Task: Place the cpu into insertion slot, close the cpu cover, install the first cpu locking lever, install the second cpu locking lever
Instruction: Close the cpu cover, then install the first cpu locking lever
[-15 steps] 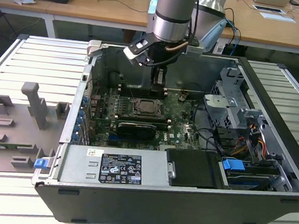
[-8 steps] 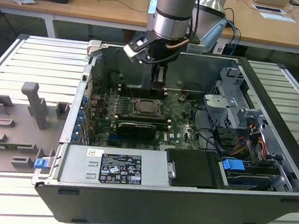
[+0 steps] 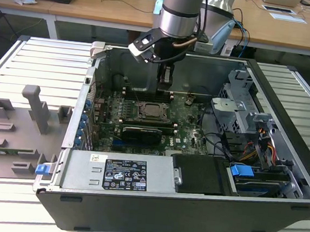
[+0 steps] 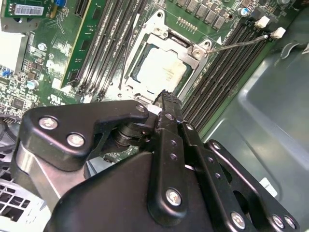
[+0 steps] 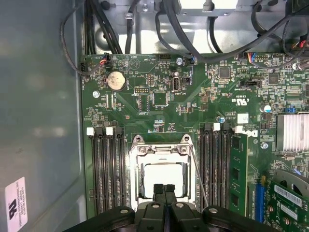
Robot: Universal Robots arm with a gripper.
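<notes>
The cpu [image 5: 164,178] lies in the insertion slot [image 5: 140,181], cpu cover [image 5: 131,173] lowered.

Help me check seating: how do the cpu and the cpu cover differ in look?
The cpu is a solid, pale plate; the cpu cover is an open silvery frame with a window. The cpu is smaller and sits inside that window, while the cpu cover rings it. Both are square, metallic and lie flat.

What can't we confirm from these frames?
1) First wrist view: the cpu cover edge beneath the gripper, hidden by its fingers.
2) Second wrist view: the cover corner nearest the gripper, hidden behind the gripper body.
3) Exterior view: the insertion slot is too small to judge whether the cover is latched.
</notes>
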